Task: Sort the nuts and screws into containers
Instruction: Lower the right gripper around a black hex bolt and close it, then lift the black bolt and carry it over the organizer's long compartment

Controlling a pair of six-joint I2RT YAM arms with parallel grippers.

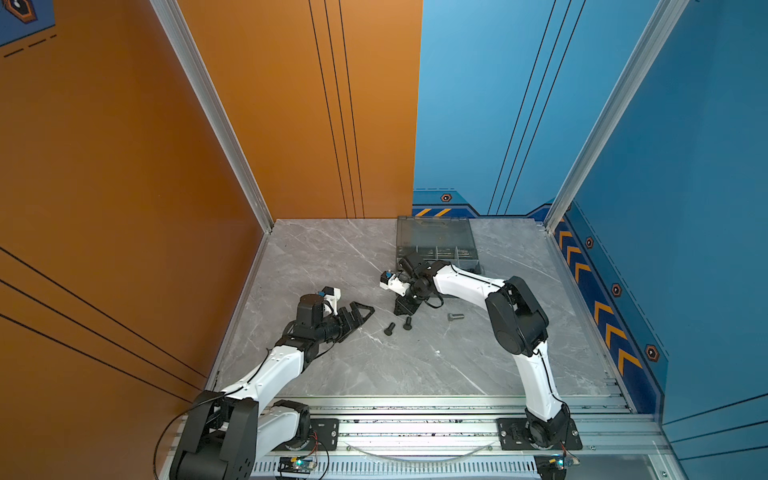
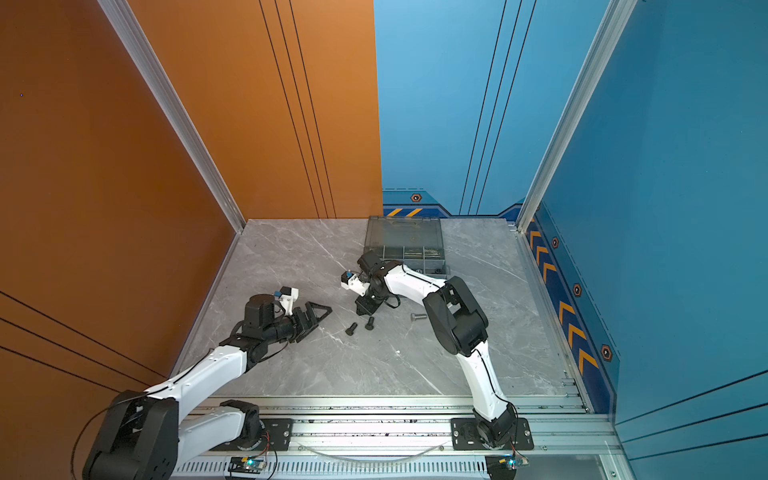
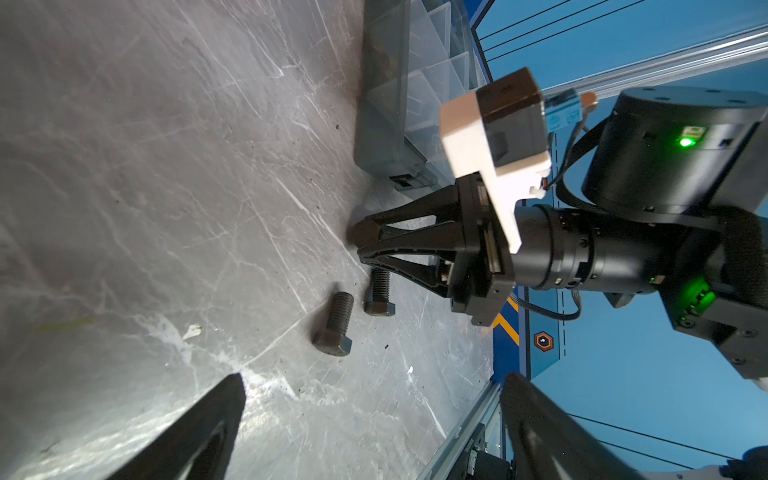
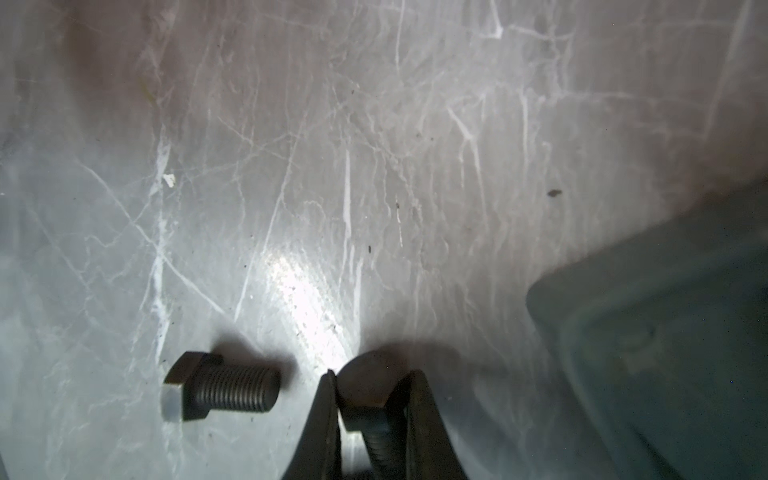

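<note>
Your right claw (image 4: pixel 372 374) sits closest to its wrist camera, and it is pinched shut on a dark screw (image 4: pixel 368 417). You can see the screw's six-sided head near the tip of the claw. Its ridged stem runs back inside the claw. The claw is low over the grey table (image 1: pixel 374 374), near a corner of the case (image 1: pixel 471 264). You cannot tell if the screw touches the table or hangs just above it.

Count the screws and you get four. One is in the right claw. Two more lie on their sides close together near that claw: one black screw (image 1: pixel 389 328) and a second black screw (image 1: pixel 407 323). The fourth is a silver screw (image 1: pixel 455 317). It lies alone farther right, apart from the black pair.

Your left claw (image 3: pixel 372 380) is spread wide with nothing in it. It hangs over the table just left of the two black screws.

You have one case. It is smoky grey, it sits at the back of the table, and its lid (image 1: pixel 434 232) is open. Clear walls split it into little boxes. The right arm (image 1: pixel 461 282) covers some of them, so you cannot count them. What lies in them is too small to tell.
</note>
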